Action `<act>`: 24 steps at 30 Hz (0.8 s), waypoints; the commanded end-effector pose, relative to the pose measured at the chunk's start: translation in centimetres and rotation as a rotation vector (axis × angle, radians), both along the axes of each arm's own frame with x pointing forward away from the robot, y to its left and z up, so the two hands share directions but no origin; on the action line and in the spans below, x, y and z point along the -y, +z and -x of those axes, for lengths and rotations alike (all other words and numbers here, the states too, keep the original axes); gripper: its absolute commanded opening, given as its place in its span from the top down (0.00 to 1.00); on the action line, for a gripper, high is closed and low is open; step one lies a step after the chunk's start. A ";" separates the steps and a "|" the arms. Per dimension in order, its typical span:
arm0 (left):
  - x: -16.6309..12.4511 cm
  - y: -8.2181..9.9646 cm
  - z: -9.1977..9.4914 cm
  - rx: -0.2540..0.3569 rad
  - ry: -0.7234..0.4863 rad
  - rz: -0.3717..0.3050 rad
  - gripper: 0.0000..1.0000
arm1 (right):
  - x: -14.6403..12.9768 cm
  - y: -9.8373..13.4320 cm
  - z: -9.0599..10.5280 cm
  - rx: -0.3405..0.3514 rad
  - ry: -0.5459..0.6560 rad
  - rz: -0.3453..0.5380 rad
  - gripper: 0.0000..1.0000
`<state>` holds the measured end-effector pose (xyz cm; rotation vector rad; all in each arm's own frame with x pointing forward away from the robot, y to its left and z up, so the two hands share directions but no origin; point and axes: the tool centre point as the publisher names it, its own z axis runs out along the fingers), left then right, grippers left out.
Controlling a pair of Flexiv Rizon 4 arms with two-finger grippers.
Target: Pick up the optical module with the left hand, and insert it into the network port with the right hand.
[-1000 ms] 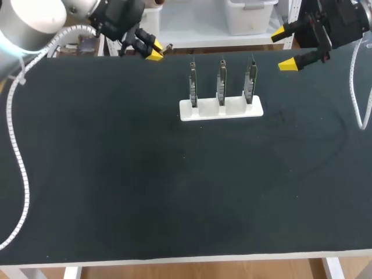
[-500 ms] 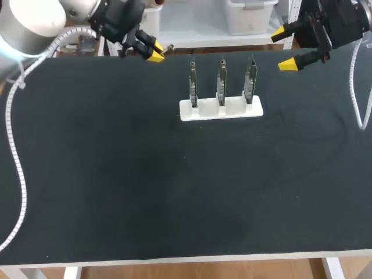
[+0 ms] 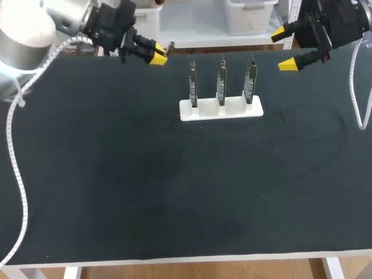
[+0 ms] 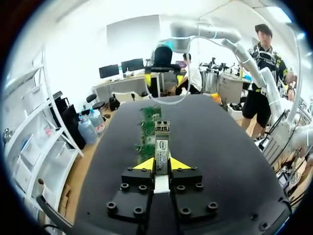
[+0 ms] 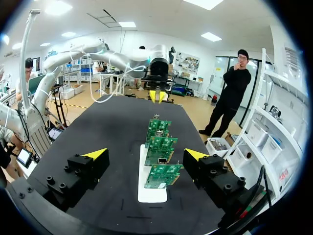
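Black table (image 3: 145,192) — white stand (image 3: 221,111) toward its far edge.

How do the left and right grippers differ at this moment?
The left gripper is shut on the optical module, fingers close together. The right gripper is open wide and empty. In the head view the left gripper sits left of the boards, the right gripper right of them. Shared: both have yellow tips, and neither touches the boards or their white holder.

Left fingers (image 4: 145,164) pinch the optical module (image 4: 162,146); right fingers (image 5: 96,154) spread wide.
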<state>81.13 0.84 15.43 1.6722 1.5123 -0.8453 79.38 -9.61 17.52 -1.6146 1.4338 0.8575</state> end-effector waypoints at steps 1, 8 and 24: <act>1.2 -0.4 1.3 0.046 0.059 0.035 1.00 | 0.0 0.0 0.2 0.002 -0.003 0.001 0.00; 2.8 1.9 1.1 0.082 0.023 0.087 1.00 | 0.0 0.0 0.2 0.002 -0.003 0.001 0.00; 7.8 1.9 0.1 0.104 -0.085 0.221 1.00 | 0.0 0.0 0.2 0.002 -0.003 0.001 0.00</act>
